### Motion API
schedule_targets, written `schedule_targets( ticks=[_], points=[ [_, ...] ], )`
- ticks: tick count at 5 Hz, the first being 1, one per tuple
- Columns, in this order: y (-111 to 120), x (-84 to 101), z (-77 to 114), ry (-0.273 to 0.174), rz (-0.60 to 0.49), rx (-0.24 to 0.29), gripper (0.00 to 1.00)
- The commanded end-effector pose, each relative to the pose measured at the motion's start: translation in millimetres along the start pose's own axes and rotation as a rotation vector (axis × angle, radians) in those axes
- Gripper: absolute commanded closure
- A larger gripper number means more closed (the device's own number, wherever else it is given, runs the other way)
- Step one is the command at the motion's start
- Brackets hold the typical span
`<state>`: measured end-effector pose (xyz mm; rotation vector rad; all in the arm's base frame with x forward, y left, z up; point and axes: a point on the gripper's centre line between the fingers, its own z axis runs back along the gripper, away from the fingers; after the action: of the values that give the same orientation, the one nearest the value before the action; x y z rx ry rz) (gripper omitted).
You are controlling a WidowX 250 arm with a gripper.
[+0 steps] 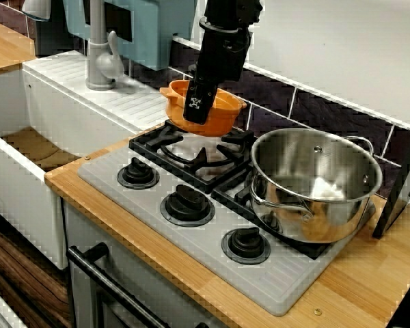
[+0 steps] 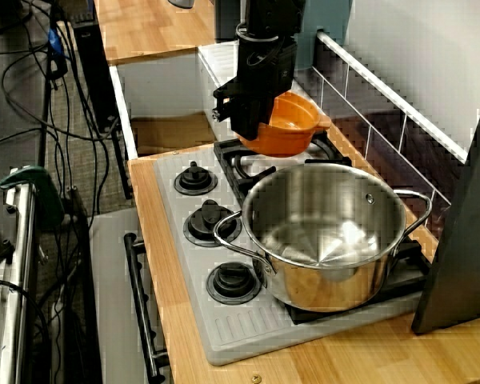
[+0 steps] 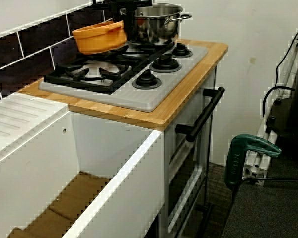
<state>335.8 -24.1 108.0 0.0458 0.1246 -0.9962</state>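
The sink-side view shows the round orange plastic bowl clear above the black iron grate. The fingers clamp its rim.

No words, brands or numbers can be read. The only sign is a small white square mark with crossed lines. It sits on the black end effector, on the finger outside the bowl, in the view from the stove's front.

Seen from the knob side of the hob: the pot sits on its right grate, the bowl hangs in the gripper above its left grate, three knobs line its front edge, the sink lies left of it
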Motion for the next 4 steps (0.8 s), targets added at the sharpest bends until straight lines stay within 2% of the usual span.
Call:
schedule_targets(
  ticks=[1,2,3,4],
  points=[
    [-1.5,-1.1,9.0,0.003,0.077,0.000,0.00],
    [-4.1,-1.5,12.1,-0.009,0.074,0.027,0.00],
    [-6.2,-4.2,14.4,-0.016,0.082,0.031,0.00],
    [-6.0,-7.6,19.4,-0.052,0.105,0.033,0.00]
  ],
)
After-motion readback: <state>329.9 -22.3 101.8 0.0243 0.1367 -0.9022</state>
